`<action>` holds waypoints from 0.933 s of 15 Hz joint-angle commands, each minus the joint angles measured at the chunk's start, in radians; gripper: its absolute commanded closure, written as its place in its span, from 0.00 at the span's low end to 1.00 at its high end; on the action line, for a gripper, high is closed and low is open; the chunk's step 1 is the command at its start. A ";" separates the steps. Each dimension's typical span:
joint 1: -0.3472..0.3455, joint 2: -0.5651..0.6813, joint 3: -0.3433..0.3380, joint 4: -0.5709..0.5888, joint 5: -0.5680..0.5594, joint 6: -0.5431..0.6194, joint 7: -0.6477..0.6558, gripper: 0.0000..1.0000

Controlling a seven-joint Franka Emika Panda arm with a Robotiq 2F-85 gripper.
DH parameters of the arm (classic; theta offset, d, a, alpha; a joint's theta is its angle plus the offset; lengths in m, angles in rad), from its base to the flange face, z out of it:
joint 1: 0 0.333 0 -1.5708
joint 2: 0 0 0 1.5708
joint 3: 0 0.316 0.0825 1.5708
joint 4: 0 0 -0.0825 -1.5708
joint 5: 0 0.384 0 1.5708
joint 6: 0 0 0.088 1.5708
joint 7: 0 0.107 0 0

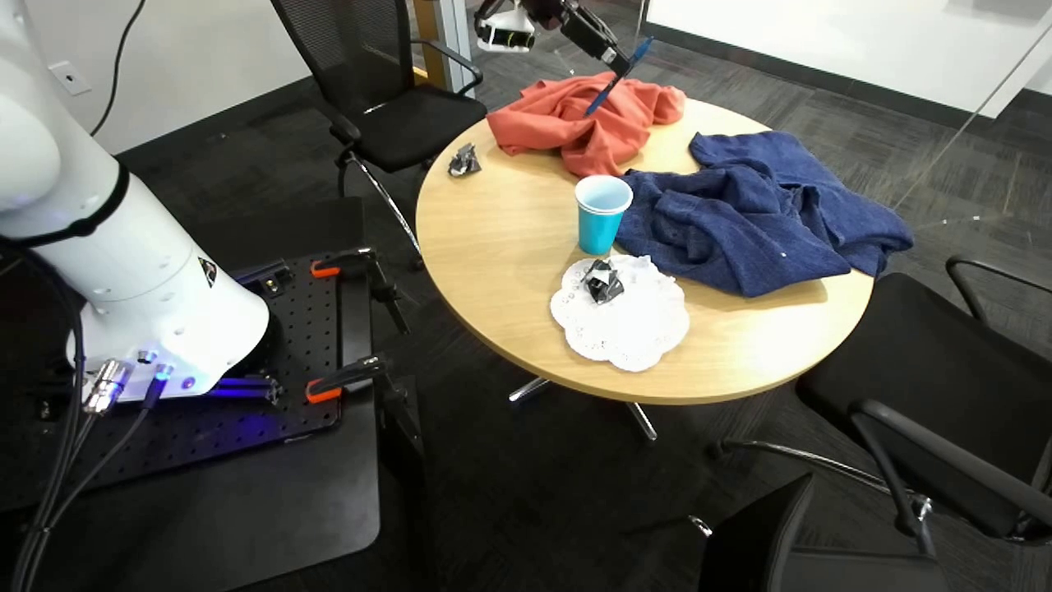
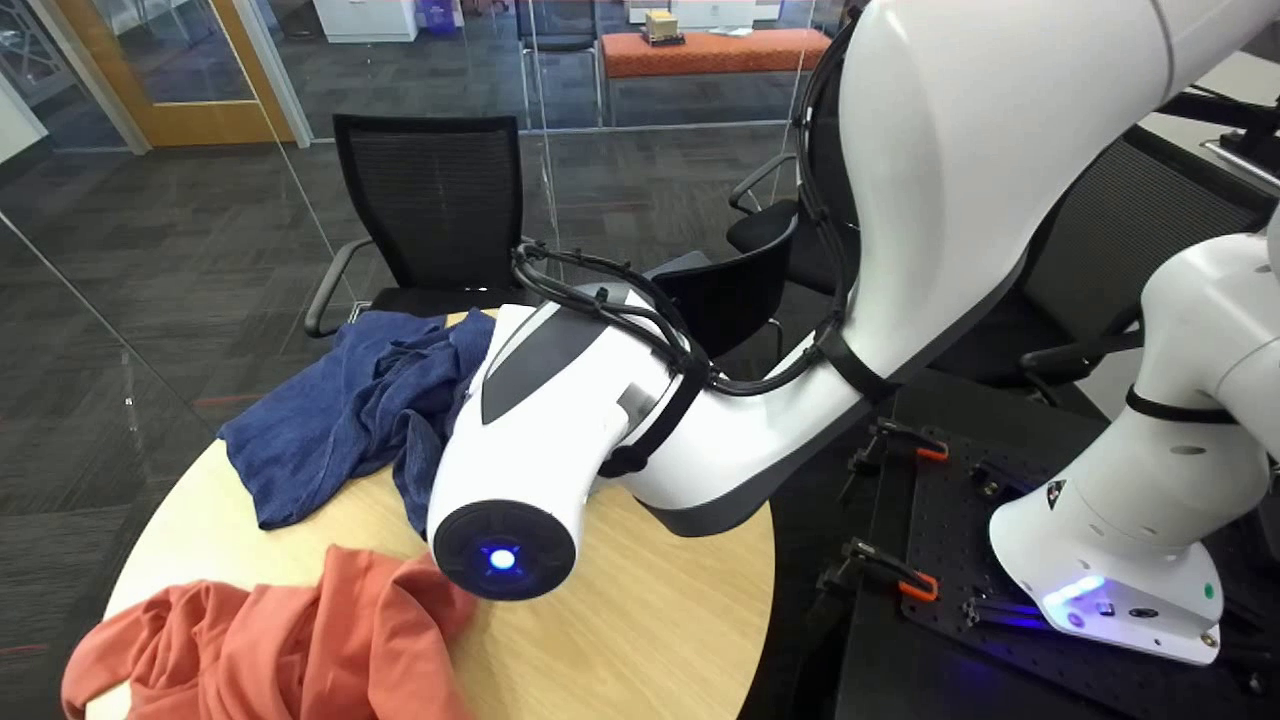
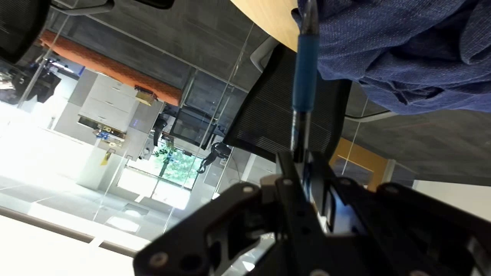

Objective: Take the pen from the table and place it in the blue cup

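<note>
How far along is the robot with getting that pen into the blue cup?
Picking up looks done: the pen is clamped in the gripper. In hand: the transfer; in an exterior view the pen slants in front of the orange cloth, not above the blue cup. Left: bringing it over the cup, which stands upright on the table, lowering it in and letting go.

Free room above cup (image 1: 601, 220), denim (image 1: 752, 218) alongside
</note>
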 commanded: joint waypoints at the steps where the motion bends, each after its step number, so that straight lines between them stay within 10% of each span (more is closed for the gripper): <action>1: -0.034 0.008 0.041 0.007 -0.008 -0.018 0.002 0.85; 14: -0.035 0.116 0.031 0.024 -0.230 -0.109 0.388 0.96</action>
